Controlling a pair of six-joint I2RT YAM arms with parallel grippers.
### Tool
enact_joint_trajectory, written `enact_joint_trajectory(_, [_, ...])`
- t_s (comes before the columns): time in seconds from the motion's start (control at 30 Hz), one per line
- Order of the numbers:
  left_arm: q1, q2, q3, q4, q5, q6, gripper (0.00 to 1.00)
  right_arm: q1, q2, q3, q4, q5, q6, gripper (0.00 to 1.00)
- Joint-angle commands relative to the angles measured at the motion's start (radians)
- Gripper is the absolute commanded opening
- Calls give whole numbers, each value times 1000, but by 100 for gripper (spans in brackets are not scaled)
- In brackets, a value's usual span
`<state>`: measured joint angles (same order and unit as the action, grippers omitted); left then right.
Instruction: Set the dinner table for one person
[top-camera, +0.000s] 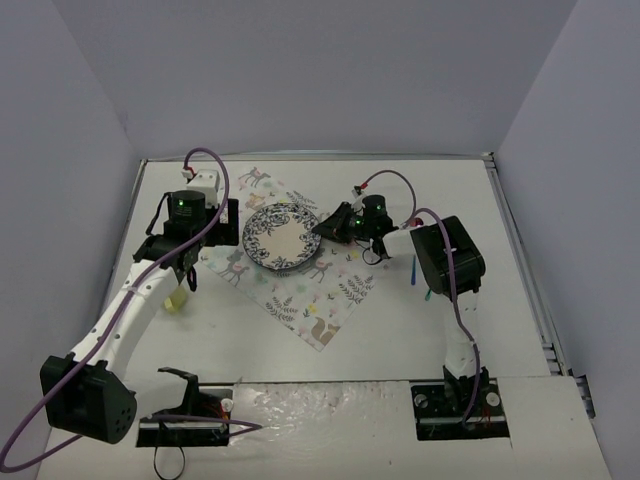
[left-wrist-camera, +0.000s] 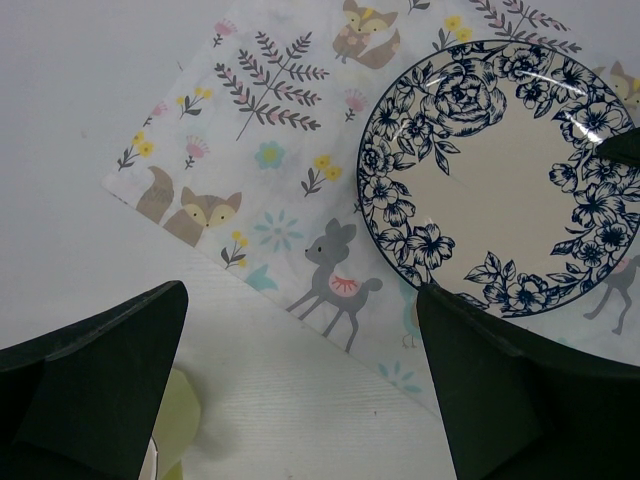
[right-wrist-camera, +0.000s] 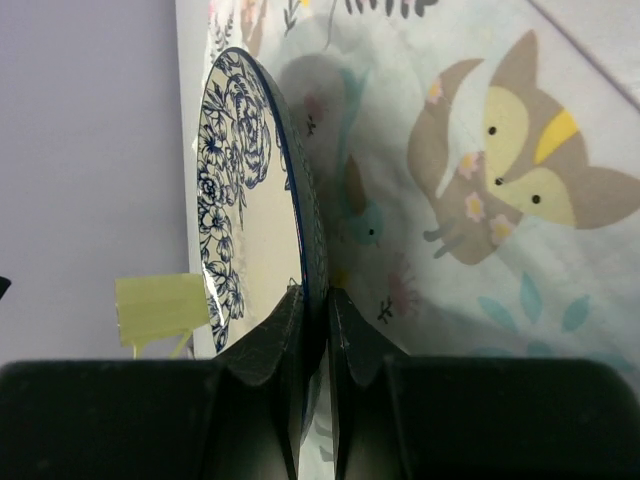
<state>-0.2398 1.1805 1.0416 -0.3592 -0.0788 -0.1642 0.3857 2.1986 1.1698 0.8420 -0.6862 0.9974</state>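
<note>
The white dinner table (top-camera: 400, 340) carries a rectangular animal-and-leaf printed cloth (top-camera: 310, 300). A plate with a blue flower rim (top-camera: 282, 238) lies over the cloth's middle. My right gripper (top-camera: 330, 225) is shut on the plate's right rim; in the right wrist view its fingers pinch the rim (right-wrist-camera: 318, 300) edge-on above the cloth (right-wrist-camera: 480, 200). My left gripper (top-camera: 185, 268) is open and empty, above the cloth's left edge. In the left wrist view (left-wrist-camera: 300, 400) it hovers over bare table, with the plate (left-wrist-camera: 500, 170) and cloth (left-wrist-camera: 270, 150) ahead.
A pale yellow-green object (top-camera: 178, 298) sits on the table beside the left arm; it also shows in the left wrist view (left-wrist-camera: 175, 430). A thin blue utensil (top-camera: 415, 270) lies right of the cloth. Grey walls close in three sides.
</note>
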Motion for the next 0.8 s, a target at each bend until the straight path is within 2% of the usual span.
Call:
enact_joint_trajectory(0.0, [11, -6, 29, 58, 1, -2, 97, 7, -35, 47, 136, -32, -33, 0])
enact_joint_trajectory(0.23, [10, -4, 29, 58, -1, -1, 97, 7, -6, 36, 57, -16, -98, 2])
enact_joint_trajectory(0.27, [10, -4, 29, 57, -2, -1, 97, 7, -8, 34, 39, -9, -112, 8])
enact_joint_trajectory(0.37, [10, -2, 29, 57, -2, -2, 97, 7, -33, 30, -27, 15, -177, 36])
enact_joint_trajectory(0.47, [10, 1, 29, 57, -1, -3, 97, 4, -60, 33, -119, 43, -236, 52])
enact_joint_trajectory(0.6, [11, 1, 29, 54, -8, -5, 97, 2, -117, 49, -270, 106, -337, 69])
enact_joint_trajectory(0.77, [10, -4, 32, 49, -37, -31, 97, -2, -248, 70, -486, 240, -485, 79])
